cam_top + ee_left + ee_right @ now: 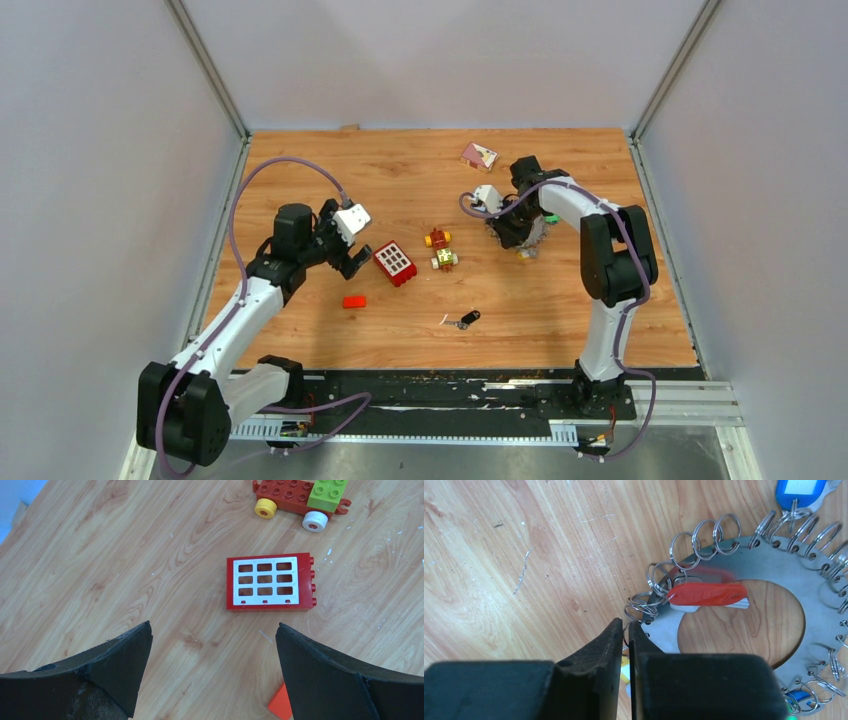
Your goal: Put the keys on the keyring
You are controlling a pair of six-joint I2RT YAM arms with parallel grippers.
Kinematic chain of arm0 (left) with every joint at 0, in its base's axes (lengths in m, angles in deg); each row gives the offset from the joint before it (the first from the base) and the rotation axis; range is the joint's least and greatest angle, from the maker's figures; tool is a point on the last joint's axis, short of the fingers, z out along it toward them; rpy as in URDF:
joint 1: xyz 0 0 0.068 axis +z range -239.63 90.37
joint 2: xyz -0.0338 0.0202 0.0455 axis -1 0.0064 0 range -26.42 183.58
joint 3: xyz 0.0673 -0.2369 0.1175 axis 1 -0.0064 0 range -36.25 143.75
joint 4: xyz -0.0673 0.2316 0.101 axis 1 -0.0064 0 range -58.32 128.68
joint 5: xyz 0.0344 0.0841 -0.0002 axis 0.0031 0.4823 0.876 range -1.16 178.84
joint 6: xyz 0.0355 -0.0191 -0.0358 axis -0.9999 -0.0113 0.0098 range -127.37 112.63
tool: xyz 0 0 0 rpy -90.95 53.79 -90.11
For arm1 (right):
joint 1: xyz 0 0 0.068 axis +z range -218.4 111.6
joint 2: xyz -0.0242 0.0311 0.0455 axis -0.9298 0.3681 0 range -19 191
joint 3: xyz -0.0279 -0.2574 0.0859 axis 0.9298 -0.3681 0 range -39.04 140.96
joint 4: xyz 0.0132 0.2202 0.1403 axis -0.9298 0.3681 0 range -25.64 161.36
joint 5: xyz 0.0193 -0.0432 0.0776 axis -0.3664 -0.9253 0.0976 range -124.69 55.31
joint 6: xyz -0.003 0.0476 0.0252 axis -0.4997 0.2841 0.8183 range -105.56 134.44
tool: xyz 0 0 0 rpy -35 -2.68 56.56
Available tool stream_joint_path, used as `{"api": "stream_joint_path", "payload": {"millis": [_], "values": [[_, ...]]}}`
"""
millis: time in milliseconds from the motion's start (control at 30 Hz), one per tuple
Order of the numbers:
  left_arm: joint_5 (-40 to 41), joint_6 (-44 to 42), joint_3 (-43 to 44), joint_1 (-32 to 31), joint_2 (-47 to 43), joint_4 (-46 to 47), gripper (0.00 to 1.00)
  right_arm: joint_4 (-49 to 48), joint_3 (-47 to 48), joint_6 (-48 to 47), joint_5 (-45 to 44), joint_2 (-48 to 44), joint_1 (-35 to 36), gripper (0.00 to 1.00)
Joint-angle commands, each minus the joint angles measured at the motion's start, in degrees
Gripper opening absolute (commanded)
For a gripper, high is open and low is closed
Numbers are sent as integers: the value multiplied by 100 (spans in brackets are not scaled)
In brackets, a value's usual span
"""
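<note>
- Arm bases line the bottom of the top view. The left gripper (350, 262) hangs wide over the table (300, 180), just beside a window brick (394, 263). The right gripper (512, 232) is down at the keyring (534, 243), right of centre.
- One loose black key (466, 319) lies apart from both grippers, between the arms and nearer the bases. Its long axis runs roughly left to right, with the black head at the right end. From the left gripper it lies to the right and toward the bases; from the right gripper, to the left and toward the bases. The right gripper looks slightly closer but is busy at the keyring, so the free left arm seems the likelier one to fetch it.
- Left wrist view: the left gripper (214, 627) has its jaws spread wide with nothing between them. The window brick (270, 583) lies ahead, a toy car (300, 497) beyond it, and a small brick (280, 705) by one finger. No key shows here.
- Right wrist view: the right gripper (626, 625) has its jaws drawn to a narrow slit at the rim of the keyring (774, 562), a flat holed plate edged with rings. A split ring (639, 611) sits at the tips; whether it is pinched cannot be told. A red key (706, 594) lies across the plate just ahead, lengthwise left to right.
</note>
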Motion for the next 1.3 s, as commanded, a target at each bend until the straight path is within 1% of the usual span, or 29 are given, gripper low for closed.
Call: {"api": "stream_joint_path", "payload": {"millis": [0, 133, 300, 500, 600, 700, 833, 1167, 1267], "values": [[-14, -53, -4, -57, -94, 174, 100, 73, 171, -221, 286, -9, 43, 7], [1, -145, 60, -70, -66, 148, 100, 134, 188, -233, 371, -157, 86, 0], [-23, -247, 221, -103, 35, 56, 100, 169, 144, -184, 585, -472, 119, 0], [-407, -327, 486, -178, 258, 49, 99, 468, 236, 6, 1566, -953, 203, 0], [-621, -262, 690, -267, 455, 73, 96, 485, 212, 199, 2045, -1040, 289, 0], [-726, -150, 816, -382, 659, 83, 91, 380, 100, 412, 2235, -997, 423, 0], [-759, -101, 750, -510, 794, 131, 87, -86, -261, 711, 2164, -921, 565, 0], [-725, -179, 329, -655, 639, 300, 86, -856, -1067, 889, 1026, -855, 782, 0], [-699, -187, 263, -659, 548, 298, 86, -921, -1151, 875, 795, -903, 855, 2]]}}
